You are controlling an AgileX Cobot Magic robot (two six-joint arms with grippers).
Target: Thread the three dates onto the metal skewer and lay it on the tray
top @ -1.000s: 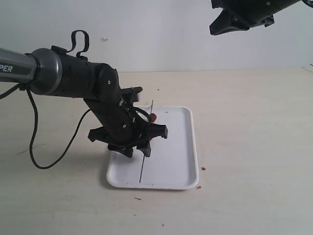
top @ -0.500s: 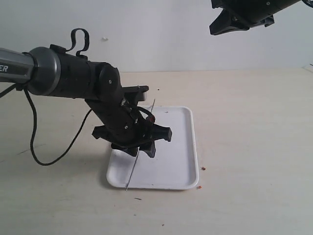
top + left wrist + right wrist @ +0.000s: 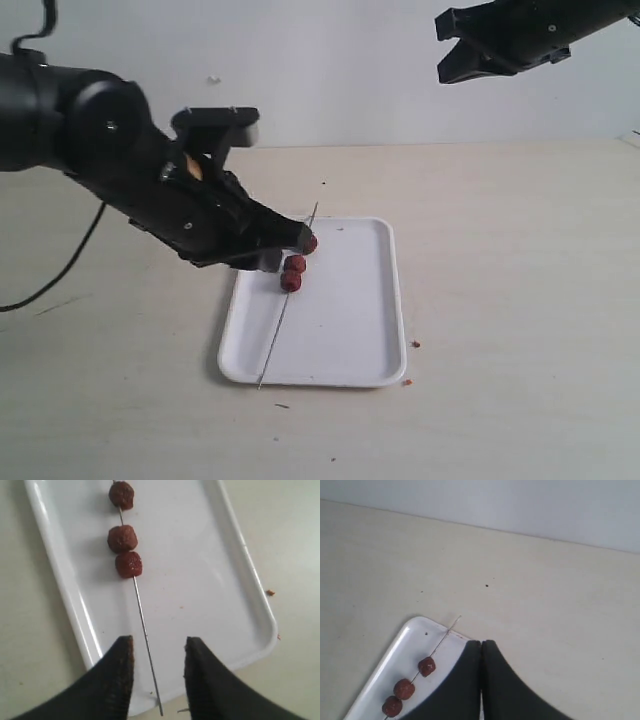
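Pale table [image 3: 500,300] fills my exterior view. Left gripper [image 3: 159,642] hangs over the tray's left side, jaws apart, nothing between them but the skewer's bare length lying below. Right gripper [image 3: 481,644] sits high at the far right, jaws pressed together, empty. White tray [image 3: 370,300] is flat on the table. Metal skewer [image 3: 142,625] lies lengthwise in it, both tips poking past the rims. Three dates [image 3: 122,538] are threaded toward its far end, two touching and one apart. I note reddish crumbs [image 3: 416,344] just right of the tray.
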